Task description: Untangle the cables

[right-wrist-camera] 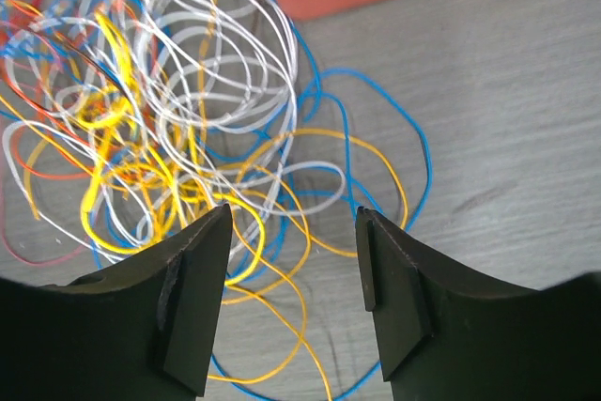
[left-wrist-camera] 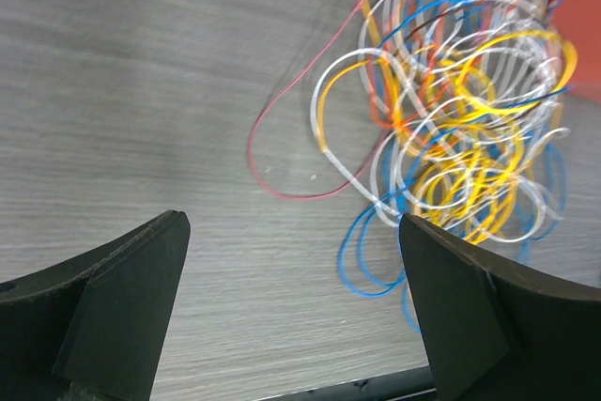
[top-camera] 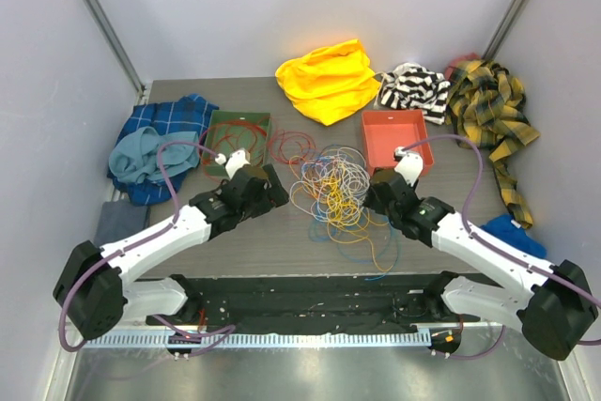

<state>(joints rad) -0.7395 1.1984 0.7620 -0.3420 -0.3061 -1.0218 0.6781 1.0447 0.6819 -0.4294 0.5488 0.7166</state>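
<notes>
Most cables [top-camera: 333, 185] sit snarled on worktop [top-camera: 272, 241], sorting barely begun; left hand [left-wrist-camera: 291, 232] wide open, empty; right hand [right-wrist-camera: 293, 232] part-open over them.

Glossy plastic-coated cables [top-camera: 333, 185], matt woodgrain table [top-camera: 272, 243]

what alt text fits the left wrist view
A tangle of multicoloured cables fills the upper right of a grey table, one red loop trailing left. Below, the left gripper stands wide open, holding nothing.

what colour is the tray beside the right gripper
Orange-red; the tray shows best in the top external view.
</notes>
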